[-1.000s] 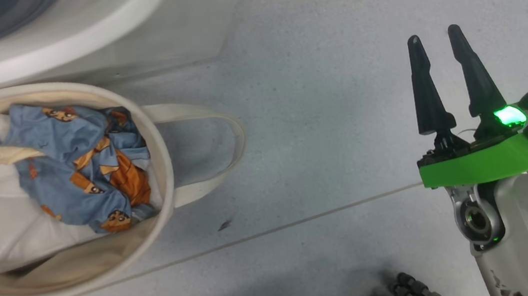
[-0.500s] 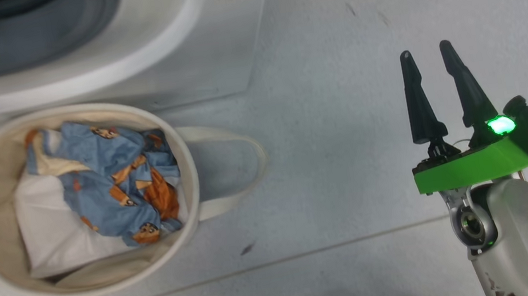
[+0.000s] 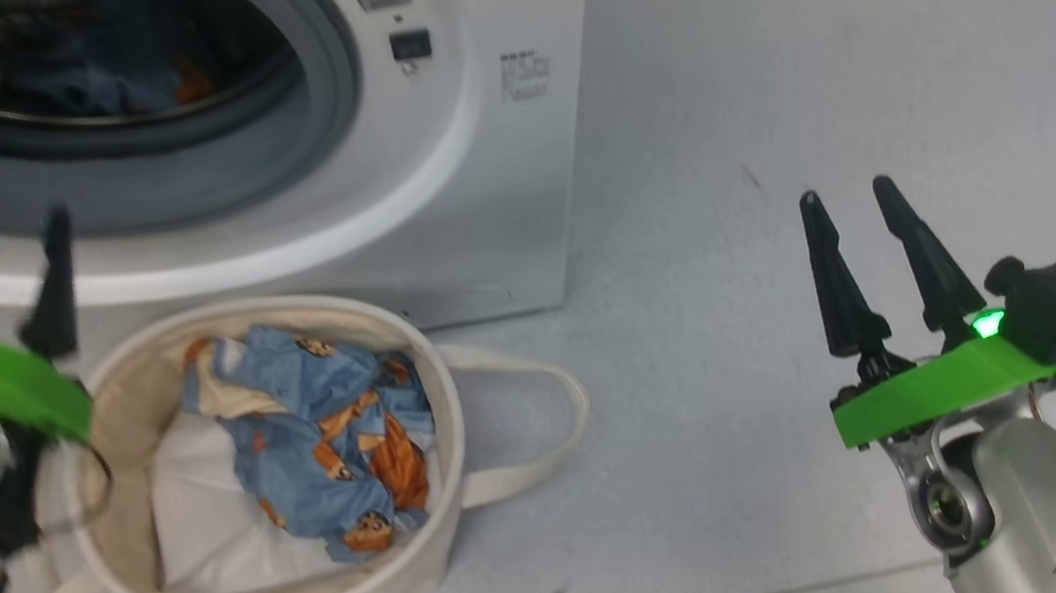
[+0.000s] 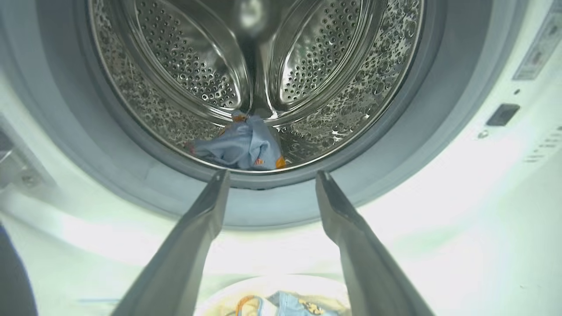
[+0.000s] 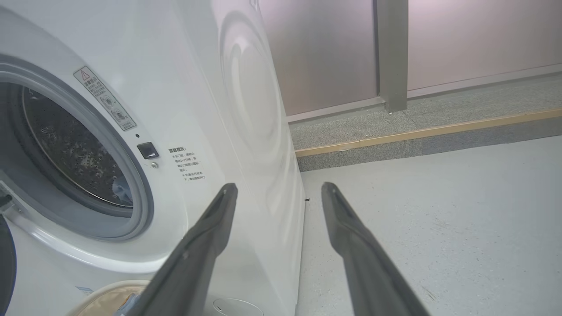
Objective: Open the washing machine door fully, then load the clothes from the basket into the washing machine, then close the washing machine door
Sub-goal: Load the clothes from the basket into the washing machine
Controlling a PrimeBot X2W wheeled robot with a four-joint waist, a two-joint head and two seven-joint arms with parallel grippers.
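Nearest, on the right, the right gripper (image 3: 845,190) hangs over bare pale grey floor (image 3: 771,468). Its two long dark fingers are spread wide and empty, well apart from the laundry, and it looks parked there to stay out of the other arm's way. On the near left, the left gripper (image 3: 16,220) hovers above the left rim of the round cream-white canvas basket (image 3: 444,387), also spread wide with nothing between its fingers (image 4: 193,245). In its wrist view they frame the drum's lower lip.

The basket sits on the floor just before the big white front-loading washing machine (image 3: 489,140), under the opening, probably so that each lift is short. In it the light blue garment with brown cartoon prints (image 3: 323,432) lies crumpled on a plain white sheet (image 3: 198,523), with one loop handle (image 3: 577,401) flopped to the right.

Farther off, the mouth ringed by grey rubber (image 3: 334,68) stands uncovered, so the door seems swung aside, though I cannot pick it out surely. Deep in the perforated steel drum (image 4: 184,66) lies a bluish garment with orange patches (image 4: 243,147), already loaded. The blue one in the basket seems next.
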